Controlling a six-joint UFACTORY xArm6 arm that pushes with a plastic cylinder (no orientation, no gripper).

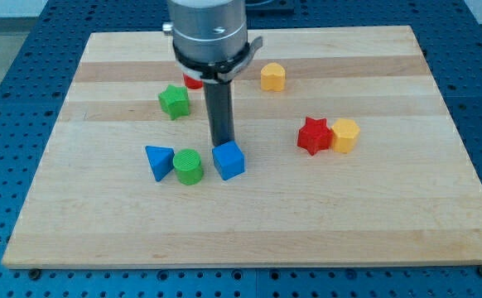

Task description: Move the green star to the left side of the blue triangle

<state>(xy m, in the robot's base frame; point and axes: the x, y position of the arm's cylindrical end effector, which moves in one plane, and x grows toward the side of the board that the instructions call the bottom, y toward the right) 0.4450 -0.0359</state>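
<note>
The green star lies on the wooden board, left of centre and toward the view's top. The blue triangle lies below it, toward the view's bottom left. A green cylinder touches the triangle's right side. A blue cube sits just right of the cylinder. My tip stands at the top edge of the blue cube, right of and below the green star, well apart from it.
A red block is partly hidden behind the arm's body, right of the green star. A yellow block lies near the top centre. A red star touches a yellow block at the right.
</note>
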